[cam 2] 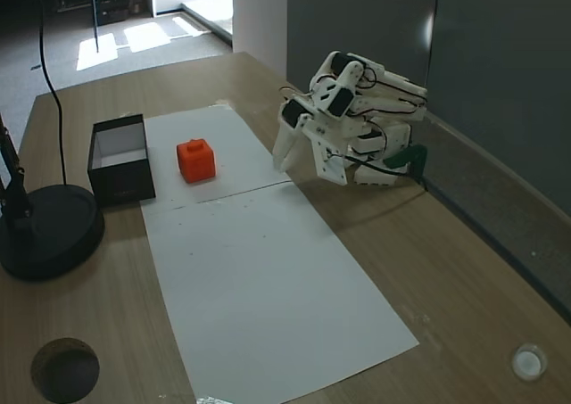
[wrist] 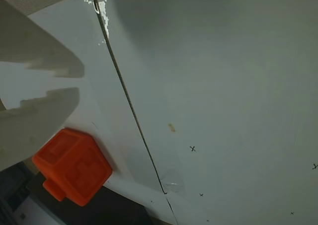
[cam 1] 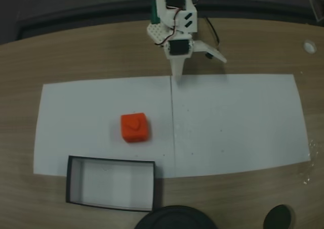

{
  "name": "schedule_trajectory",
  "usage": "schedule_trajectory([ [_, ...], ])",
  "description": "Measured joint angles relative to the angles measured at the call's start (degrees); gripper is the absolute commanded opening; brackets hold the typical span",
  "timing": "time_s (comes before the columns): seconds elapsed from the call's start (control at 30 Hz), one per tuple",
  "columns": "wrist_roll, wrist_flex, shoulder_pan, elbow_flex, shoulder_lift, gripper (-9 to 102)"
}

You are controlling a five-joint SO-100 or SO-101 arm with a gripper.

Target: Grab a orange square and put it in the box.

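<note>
My end effector [cam 1: 178,73] hangs over the far edge of the white paper [cam 1: 238,123], right at the seam between the two sheets, its white fingers [wrist: 39,111] close together with a narrow gap and nothing between them. The orange square [cam 1: 134,127] sits on the left sheet in a fixed view, well apart from my fingertips and free of any contact. In the wrist view the orange square [wrist: 73,166] lies low at the left, beyond my fingers. The box [cam 1: 76,188] stands at the near edge of that same sheet, partly on the wooden surface [cam 1: 91,57], close to the square but not touching it. A round black base [cam 2: 45,230] rests beside the box in a fixed view.
</note>
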Motion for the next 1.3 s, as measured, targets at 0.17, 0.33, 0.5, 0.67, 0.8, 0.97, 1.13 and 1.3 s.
schedule_trajectory([
  [0.17, 0.0, 0.0, 0.0, 0.0, 0.0, 0],
  [0.33, 0.0, 0.0, 0.0, 0.0, 0.0, 0],
  [0.5, 0.0, 0.0, 0.0, 0.0, 0.0, 0],
  [0.67, 0.0, 0.0, 0.0, 0.0, 0.0, 0],
  [0.8, 0.0, 0.0, 0.0, 0.0, 0.0, 0],
  [0.97, 0.0, 0.0, 0.0, 0.0, 0.0, 0],
  [1.13, 0.0, 0.0, 0.0, 0.0, 0.0, 0],
  [1.3, -0.1, -4.2, 0.3, 0.1, -0.1, 7],
])
